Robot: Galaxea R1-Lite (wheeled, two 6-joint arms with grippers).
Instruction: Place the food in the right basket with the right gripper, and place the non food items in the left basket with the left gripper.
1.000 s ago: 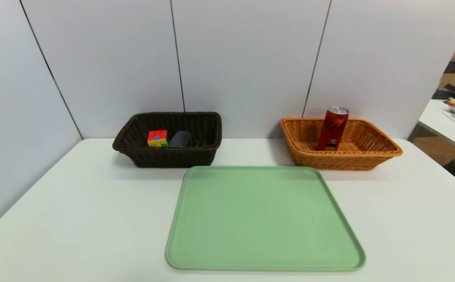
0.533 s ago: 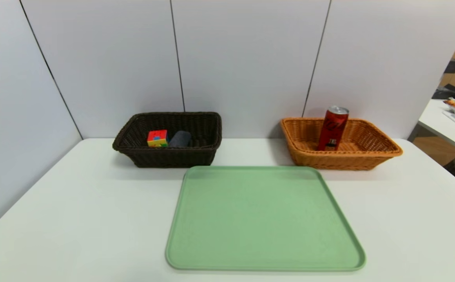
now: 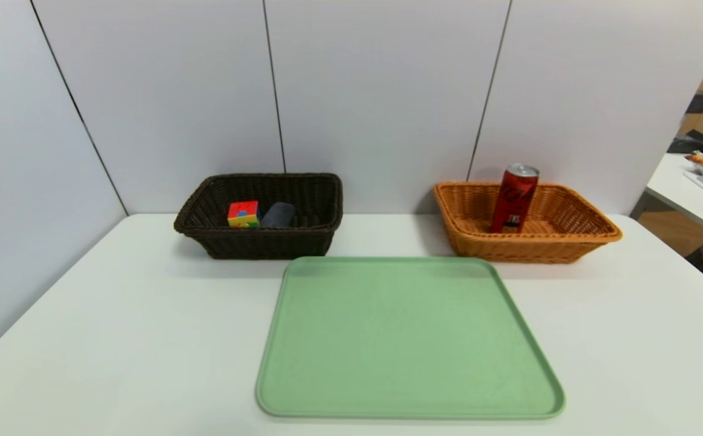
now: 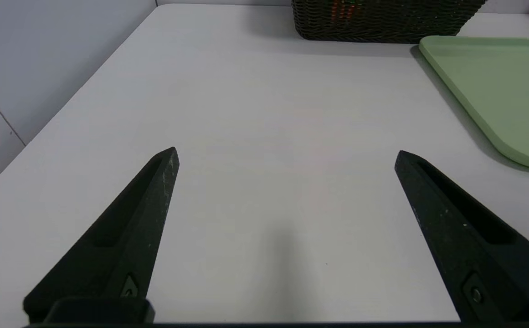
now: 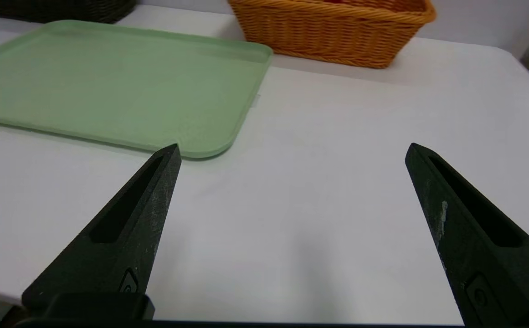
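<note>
A puzzle cube point(image 3: 243, 214) and, just to its right, a rolled cloth point(image 3: 278, 215) lie in the left basket point(image 3: 260, 244) on the desk point(image 3: 115, 327); a can point(image 3: 514, 198) stands in the right basket point(image 3: 524, 249), while a tray point(image 3: 409, 339) lies before and between the two baskets.

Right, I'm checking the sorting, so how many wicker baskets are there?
2. The dark brown basket stands on the robot's left, beyond the tray, and the orange-tan basket on its right. No others show.
</note>
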